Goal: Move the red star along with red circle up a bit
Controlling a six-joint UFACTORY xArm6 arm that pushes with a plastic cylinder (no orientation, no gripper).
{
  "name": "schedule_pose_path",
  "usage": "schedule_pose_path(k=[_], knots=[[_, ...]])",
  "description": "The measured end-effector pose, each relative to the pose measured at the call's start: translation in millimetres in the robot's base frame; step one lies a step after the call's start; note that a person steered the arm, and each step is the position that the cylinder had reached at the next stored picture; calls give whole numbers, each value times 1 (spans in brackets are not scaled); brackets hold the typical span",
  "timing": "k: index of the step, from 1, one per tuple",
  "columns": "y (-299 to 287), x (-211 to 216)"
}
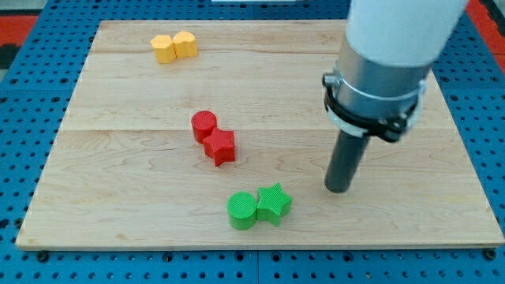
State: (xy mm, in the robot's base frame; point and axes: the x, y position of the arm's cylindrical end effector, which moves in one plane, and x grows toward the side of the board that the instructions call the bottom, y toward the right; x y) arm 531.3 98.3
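My tip (338, 189) stands right of green star (274, 203), well apart from red star (220, 147).

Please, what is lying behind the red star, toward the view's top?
The red circle touches the red star on its upper-left side. Beyond them is bare wooden board. Nothing there is covered.

Wooden board (118, 158) on a blue pegboard surface (24, 47), with my tip (338, 189) resting toward the view's right, well apart from the red circle (203, 125) and the red star (220, 147), which touch each other near the board's centre, the star lying to the lower right of the circle. Toward the view's bottom, a green circle (241, 211) and a green star (274, 203) sit touching, the star nearer my tip. At the view's top left, two yellow blocks (174, 46) sit side by side, their exact shapes unclear.
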Motion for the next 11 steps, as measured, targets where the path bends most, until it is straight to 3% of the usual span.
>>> schedule_pose_path(k=[3,4,9,11], knots=[[-132,-18],[-148,-20],[-150,-24],[-151,-52]])
